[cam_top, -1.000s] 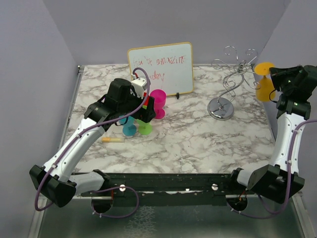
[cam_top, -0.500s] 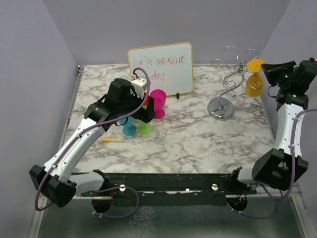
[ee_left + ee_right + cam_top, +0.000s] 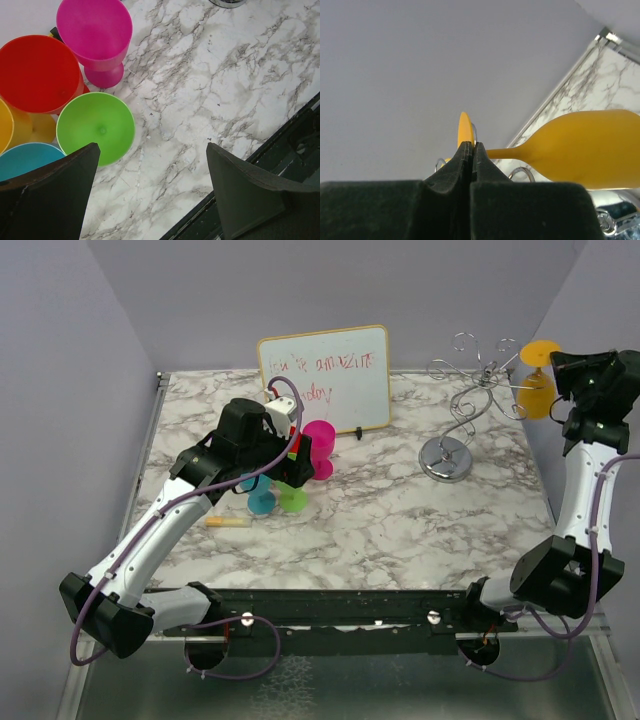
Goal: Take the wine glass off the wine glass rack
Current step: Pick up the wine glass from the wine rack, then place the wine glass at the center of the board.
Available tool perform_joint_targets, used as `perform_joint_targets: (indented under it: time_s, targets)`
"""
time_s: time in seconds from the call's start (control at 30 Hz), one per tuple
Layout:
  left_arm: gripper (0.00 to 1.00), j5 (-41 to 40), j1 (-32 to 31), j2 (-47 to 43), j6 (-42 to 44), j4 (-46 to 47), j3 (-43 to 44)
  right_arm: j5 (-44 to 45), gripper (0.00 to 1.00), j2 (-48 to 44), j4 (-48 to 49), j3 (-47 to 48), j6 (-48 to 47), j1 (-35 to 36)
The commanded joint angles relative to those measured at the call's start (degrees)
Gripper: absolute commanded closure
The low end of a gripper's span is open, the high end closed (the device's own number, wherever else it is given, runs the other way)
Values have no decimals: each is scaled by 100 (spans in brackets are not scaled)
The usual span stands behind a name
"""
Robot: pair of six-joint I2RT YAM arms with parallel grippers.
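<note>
Swinging up and to the right since half a second ago, the orange wine glass [image 3: 537, 392] is sitting just beside the outer arm of the wine glass rack [image 3: 446, 457], its foot pinched in the right gripper [image 3: 471, 147]; a steady outward pull should be keeping the stem off the wire, while the left gripper [image 3: 152, 150] is hovering spread over an empty pink cup [image 3: 95, 30], red cup [image 3: 37, 72] and green cup [image 3: 95, 127]

A white framed whiteboard [image 3: 325, 375] stood at the back middle of the marble-patterned table [image 3: 400, 525], with the silver wire wine glass rack [image 3: 447, 457] to its right. Coloured plastic glasses [image 3: 318, 443] clustered before the board, under the left gripper [image 3: 152, 150]. The yellow plastic wine glass [image 3: 536, 400] hung just right of the rack's arms.
</note>
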Motion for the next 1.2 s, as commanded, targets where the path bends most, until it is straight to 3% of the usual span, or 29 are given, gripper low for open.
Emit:
perform_joint_targets:
  time_s: [0.0,0.3,0.47,0.87,0.97,1.17]
  targets:
    - [11,197,26,-3,-78,39,42,711,100,-15,103,348,-300,-32]
    - [11,199,26,-60,-102,49,16,1355,100,-455,-110,151,-999,-37]
    - [11,232,26,-37,-83,50,32,1179,100,-791,-230,1,-1242,-36]
    - [11,268,26,-64,-71,113,42,917,100,-2086,-1966,-38,-1344,-28]
    - [11,251,26,-102,-86,157,29,539,100,-2356,-2227,-262,-1202,31]
    - [8,152,26,-205,-87,252,-40,-1014,99,-2914,-2230,-852,-476,253]
